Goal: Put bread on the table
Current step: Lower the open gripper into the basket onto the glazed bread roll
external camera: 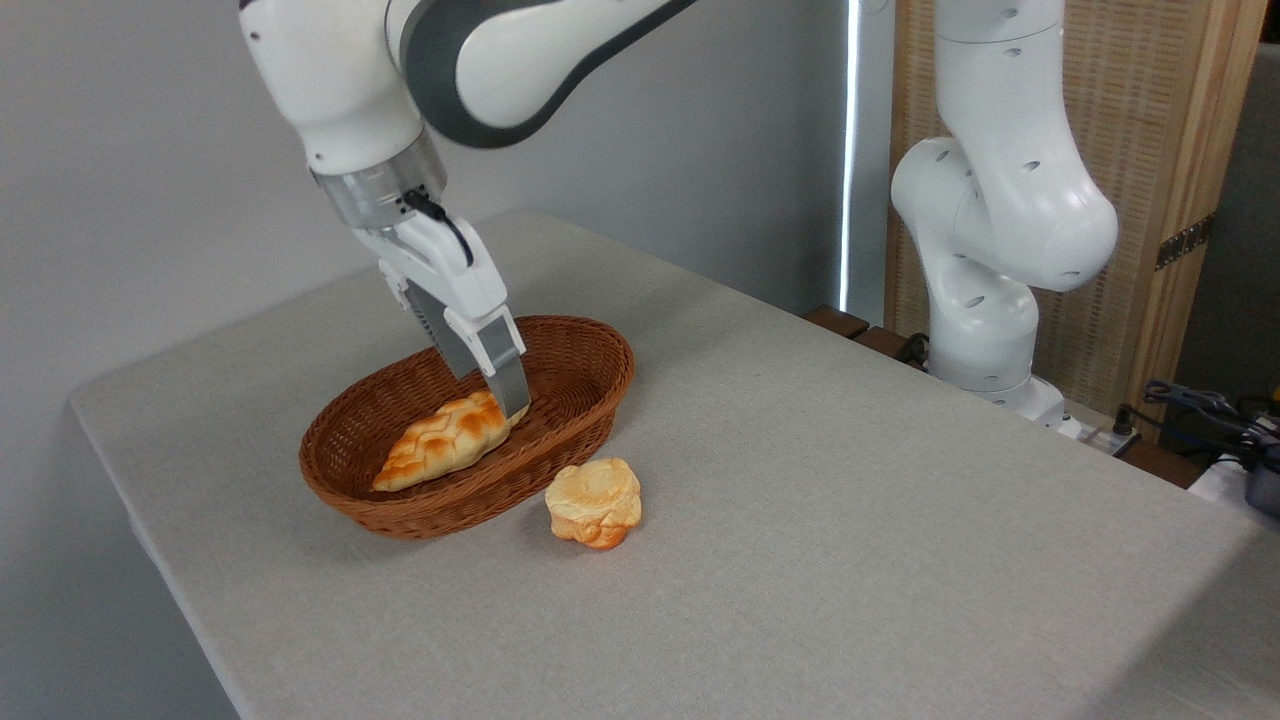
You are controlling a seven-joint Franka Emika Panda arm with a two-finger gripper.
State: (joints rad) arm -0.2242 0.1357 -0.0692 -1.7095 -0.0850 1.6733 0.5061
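The bread [440, 443], a braided golden-brown loaf, lies in the brown wicker basket [590, 400] with its left end near the basket's wall. My gripper [492, 396] reaches down into the basket from the upper left. Its fingers stand apart, one on each side of the loaf's right end. The near finger [508, 375] touches the loaf's tip. The far finger's tip shows just behind the loaf. The table [850, 520] is covered with light grey cloth, and the basket stands on its left half.
A small round pale bun [595, 503] sits on the cloth just right of the basket's front rim. The arm's white base [985, 300] stands beyond the table's right back edge, with cables [1200, 410] next to it. The table's left edge runs close to the basket.
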